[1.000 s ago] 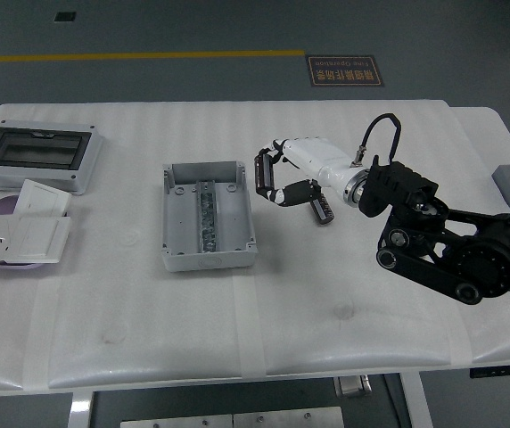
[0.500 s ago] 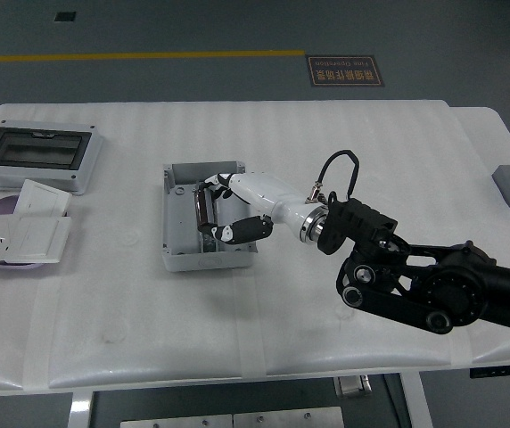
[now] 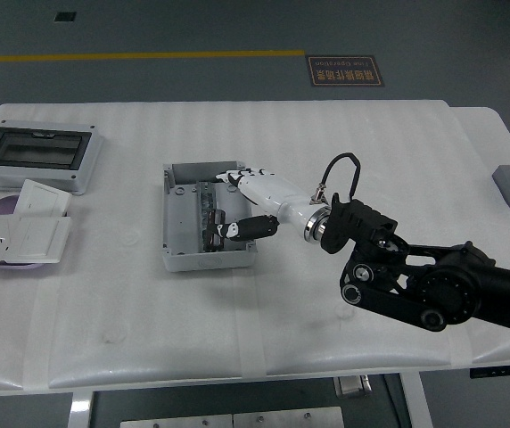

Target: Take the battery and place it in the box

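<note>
The battery (image 3: 209, 211) is hard to make out: a dark short shape lies inside the grey box (image 3: 176, 234), at the near end of the strip along its middle, partly covered by the thumb, and it seems to be the battery rather than a part of the box. The right robot hand (image 3: 237, 201), white with black finger segments, reaches into the box from the right. Its fingers are spread open, with only the thumb at the dark shape; they have let go of it. The black right arm (image 3: 433, 281) runs off the picture's right edge.

The white worktop (image 3: 344, 143) also carries a grey enclosure with a dark window (image 3: 37, 157) and white switch plates (image 3: 19, 234) at far left. Behind is a grey floor with a yellow line (image 3: 139, 56).
</note>
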You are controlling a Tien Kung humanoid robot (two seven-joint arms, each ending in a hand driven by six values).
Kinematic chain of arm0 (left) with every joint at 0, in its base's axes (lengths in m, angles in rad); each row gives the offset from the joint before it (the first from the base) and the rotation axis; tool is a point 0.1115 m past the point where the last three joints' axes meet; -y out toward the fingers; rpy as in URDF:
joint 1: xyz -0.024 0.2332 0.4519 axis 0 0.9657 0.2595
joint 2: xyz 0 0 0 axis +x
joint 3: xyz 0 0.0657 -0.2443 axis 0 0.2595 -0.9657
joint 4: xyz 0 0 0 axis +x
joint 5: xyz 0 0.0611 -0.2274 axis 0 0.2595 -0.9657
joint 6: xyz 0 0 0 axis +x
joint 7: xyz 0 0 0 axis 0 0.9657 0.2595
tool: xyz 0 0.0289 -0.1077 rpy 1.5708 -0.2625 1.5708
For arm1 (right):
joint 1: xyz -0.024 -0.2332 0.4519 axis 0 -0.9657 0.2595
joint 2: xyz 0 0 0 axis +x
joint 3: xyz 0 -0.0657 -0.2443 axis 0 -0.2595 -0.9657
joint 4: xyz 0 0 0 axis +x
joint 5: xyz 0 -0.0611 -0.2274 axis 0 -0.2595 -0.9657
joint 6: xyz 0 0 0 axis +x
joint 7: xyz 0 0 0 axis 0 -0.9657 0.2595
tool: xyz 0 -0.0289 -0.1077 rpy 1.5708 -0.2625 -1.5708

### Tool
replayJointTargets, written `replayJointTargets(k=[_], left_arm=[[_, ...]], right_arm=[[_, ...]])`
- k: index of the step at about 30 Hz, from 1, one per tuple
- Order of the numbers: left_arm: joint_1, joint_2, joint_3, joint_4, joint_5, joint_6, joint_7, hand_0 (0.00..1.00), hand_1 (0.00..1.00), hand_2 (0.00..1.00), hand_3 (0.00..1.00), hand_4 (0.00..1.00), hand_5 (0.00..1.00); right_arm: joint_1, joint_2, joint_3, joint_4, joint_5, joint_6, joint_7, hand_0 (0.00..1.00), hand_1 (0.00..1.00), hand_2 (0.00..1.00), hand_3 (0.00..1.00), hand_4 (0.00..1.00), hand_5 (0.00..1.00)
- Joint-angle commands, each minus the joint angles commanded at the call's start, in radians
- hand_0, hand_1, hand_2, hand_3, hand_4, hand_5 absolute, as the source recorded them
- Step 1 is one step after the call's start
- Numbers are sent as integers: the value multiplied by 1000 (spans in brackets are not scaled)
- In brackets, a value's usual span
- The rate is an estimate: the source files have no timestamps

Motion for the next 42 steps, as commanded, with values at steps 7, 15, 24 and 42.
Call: replayJointTargets(k=[7, 15, 24, 42], left_arm=[[-1, 1, -4, 0, 3, 0, 0, 653, 661, 619, 650, 655, 331], [-2, 5, -4, 1, 2, 1, -1, 653, 661, 619, 649, 654, 330], [-9, 7, -5, -2, 6, 2, -2, 653, 661, 619, 648, 652, 329], [-15, 6, 4, -4, 9, 2, -1, 651, 661, 619, 646, 646, 330]], right_arm=[[13, -85, -9, -21, -22, 3, 3, 998, 943, 957, 951, 909, 665], [38, -213, -123, -106, -168, 30, -5, 998, 902, 909, 915, 911, 670], [65, -224, -190, -161, -251, 85, 16, 965, 871, 873, 882, 907, 668], [81, -180, -165, -227, -249, 112, 34, 928, 855, 851, 864, 877, 645]])
